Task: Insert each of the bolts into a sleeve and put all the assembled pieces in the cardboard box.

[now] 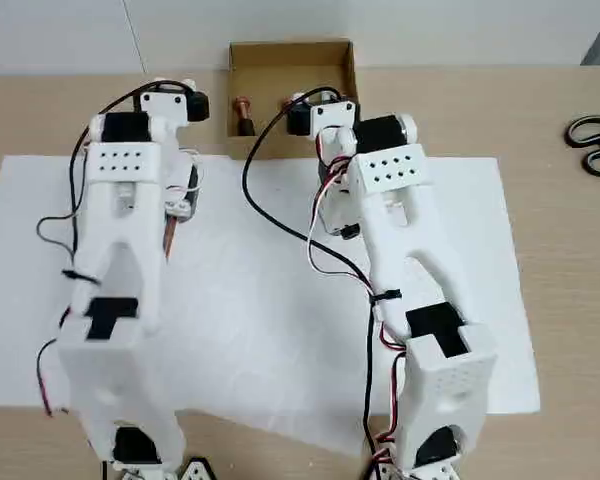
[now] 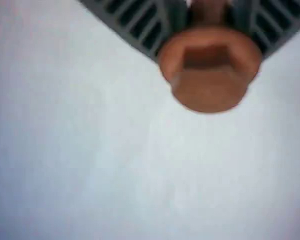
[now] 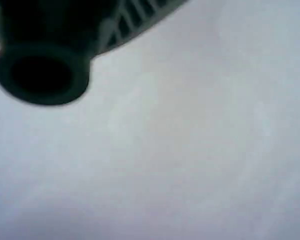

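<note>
Clamping a copper-brown, round-headed plastic bolt (image 2: 209,70) in the left gripper (image 2: 210,15), pressing grey ribbed fingers (image 2: 135,25) against both sides of its shank. Presenting the broad head, with its squarish recess, toward the wrist camera and holding it above the white paper sheet (image 1: 250,300). Showing in the high view as a thin brown sliver under the left arm.

Gripping a black tubular plastic sleeve (image 3: 42,75) in the right gripper (image 3: 65,22), claw closed on the sleeve's body. Pointing the flanged open mouth toward that wrist's camera, likewise above the sheet.

Sitting at the sheet's far edge, between the two wrists: an open brown cardboard box (image 1: 290,55). Lying inside it: two assembled pieces (image 1: 243,113), this one near the box's left wall, another piece (image 1: 292,103) beside the right arm's wrist and partly hidden by it.

Resting well off to the right on the light wooden table (image 1: 560,300): black-handled scissors (image 1: 592,140).
</note>
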Controlling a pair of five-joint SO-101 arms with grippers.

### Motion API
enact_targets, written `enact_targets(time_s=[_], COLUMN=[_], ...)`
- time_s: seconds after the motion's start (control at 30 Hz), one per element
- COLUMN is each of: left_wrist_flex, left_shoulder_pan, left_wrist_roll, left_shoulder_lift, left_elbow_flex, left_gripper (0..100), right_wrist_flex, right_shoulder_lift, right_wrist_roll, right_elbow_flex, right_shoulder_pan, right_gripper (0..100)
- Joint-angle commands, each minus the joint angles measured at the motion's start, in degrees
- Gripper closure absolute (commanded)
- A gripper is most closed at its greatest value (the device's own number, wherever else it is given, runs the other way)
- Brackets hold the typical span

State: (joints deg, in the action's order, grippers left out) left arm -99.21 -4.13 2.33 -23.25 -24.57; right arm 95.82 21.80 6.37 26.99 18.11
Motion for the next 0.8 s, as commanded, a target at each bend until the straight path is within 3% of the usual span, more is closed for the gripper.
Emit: enact_targets(time_s=[0.0,0.43,0.6,0.77], left_wrist_flex=[0.7,34.4,39.8,40.3], left_shoulder_pan=[0.4,0.2,0.4,0.4], left_wrist_roll=[1.4,-0.6,-2.1,-2.1], left_shoulder_lift=[8.4,18.1,18.1,18.1], left_elbow_flex=[6.7,38.0,42.9,43.5], left_gripper=[99,99,99,96], right_wrist_flex=[0.4,0.6,0.6,0.6], right_shoulder_lift=[-4.2,-4.2,-4.2,-4.2], right_wrist_roll=[0.4,0.4,0.4,0.4], right_elbow_flex=[0.3,0.3,0.3,0.3], right_shoulder_pan=[-0.2,-0.2,-0.2,-0.2], right_gripper=[99.5,99.5,99.5,99.5])
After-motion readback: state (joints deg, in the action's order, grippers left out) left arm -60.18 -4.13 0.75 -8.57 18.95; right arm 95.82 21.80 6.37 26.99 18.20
